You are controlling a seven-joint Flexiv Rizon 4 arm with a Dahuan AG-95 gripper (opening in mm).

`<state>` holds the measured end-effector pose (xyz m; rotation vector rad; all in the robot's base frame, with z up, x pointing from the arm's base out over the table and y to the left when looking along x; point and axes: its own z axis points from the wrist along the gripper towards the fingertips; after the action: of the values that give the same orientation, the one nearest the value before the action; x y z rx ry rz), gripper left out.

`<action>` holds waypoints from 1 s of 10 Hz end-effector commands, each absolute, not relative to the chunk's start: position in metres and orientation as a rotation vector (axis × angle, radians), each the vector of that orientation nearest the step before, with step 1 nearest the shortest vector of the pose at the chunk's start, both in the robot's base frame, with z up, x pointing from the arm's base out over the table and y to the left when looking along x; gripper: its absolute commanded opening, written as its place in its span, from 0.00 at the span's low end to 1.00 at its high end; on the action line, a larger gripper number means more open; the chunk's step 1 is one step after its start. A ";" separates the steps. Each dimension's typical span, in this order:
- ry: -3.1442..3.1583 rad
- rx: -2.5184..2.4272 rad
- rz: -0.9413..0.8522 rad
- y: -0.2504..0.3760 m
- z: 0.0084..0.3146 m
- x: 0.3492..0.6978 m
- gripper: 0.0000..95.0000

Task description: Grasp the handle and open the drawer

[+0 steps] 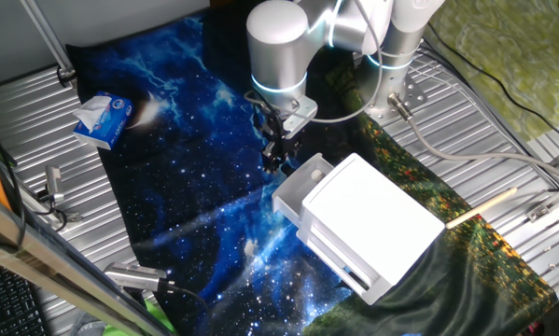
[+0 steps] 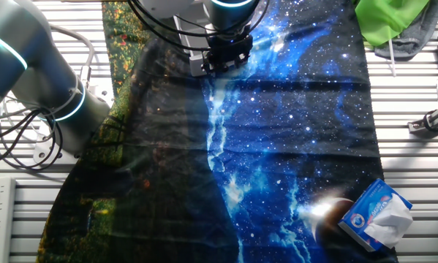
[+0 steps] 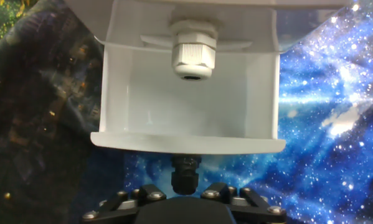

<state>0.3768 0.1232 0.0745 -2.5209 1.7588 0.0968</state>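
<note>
- The arm [image 1: 281, 42] reaches down over the table, its silver wrist upright.
- The gripper [image 1: 277, 149] hangs low below the wrist, black fingers pointing downward.
- In the hand view only the gripper base [image 3: 185, 205] shows; how the jaws stand cannot be told.

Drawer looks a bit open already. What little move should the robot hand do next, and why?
Probably lift up and away from the handle. The drawer is out far enough to show its inside, and the handle sits right at the gripper, though I cannot tell whether the fingers are closed on it.
</note>
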 end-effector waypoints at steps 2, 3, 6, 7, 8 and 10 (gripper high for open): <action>1.796 -2.497 0.100 0.122 0.086 0.375 0.20; 1.807 -2.496 0.093 0.122 0.093 0.376 0.00; 1.958 -2.409 0.072 0.119 0.111 0.384 0.00; 2.072 -2.313 0.076 0.119 0.115 0.386 0.00; 2.159 -2.237 0.077 0.119 0.120 0.388 0.00; 2.325 -2.088 0.062 0.125 0.139 0.404 0.00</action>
<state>0.3948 0.1223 0.1259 -2.2569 2.1469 0.0627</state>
